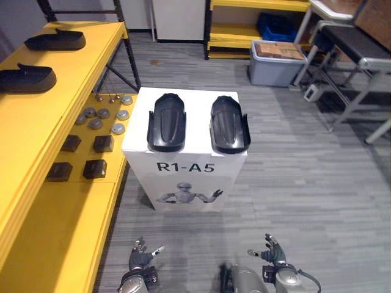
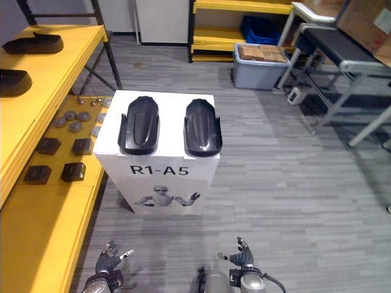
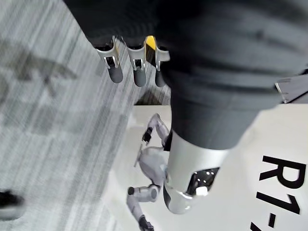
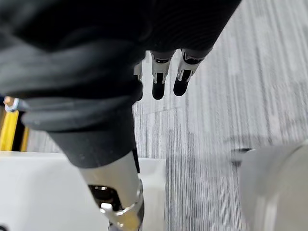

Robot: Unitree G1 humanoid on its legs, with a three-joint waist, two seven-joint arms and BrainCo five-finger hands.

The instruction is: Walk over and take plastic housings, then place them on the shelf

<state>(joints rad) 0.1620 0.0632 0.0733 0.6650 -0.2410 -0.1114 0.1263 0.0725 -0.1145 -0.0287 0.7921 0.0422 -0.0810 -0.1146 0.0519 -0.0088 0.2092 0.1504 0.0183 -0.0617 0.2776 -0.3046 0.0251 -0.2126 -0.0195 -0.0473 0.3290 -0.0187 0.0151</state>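
Observation:
Two black plastic housings lie side by side on top of a white box (image 1: 183,174): the left housing (image 1: 166,122) and the right housing (image 1: 229,124). Two more black housings (image 1: 27,78) (image 1: 56,40) rest on the top board of the yellow shelf (image 1: 36,128) to the left. My left hand (image 1: 140,259) and right hand (image 1: 273,251) hang low near the bottom of the eye views, short of the box, both open with relaxed fingers and empty. The left wrist view shows the fingers (image 3: 137,67) straight, with the box's printed side (image 3: 269,159) past them.
The shelf's lower board carries several round grey caps (image 1: 101,116) and small black blocks (image 1: 95,168). Farther back stand a grey bin (image 1: 276,61) holding a cardboard box, another yellow rack (image 1: 256,30) and a metal-framed table (image 1: 351,55) at the right. Grey floor surrounds the box.

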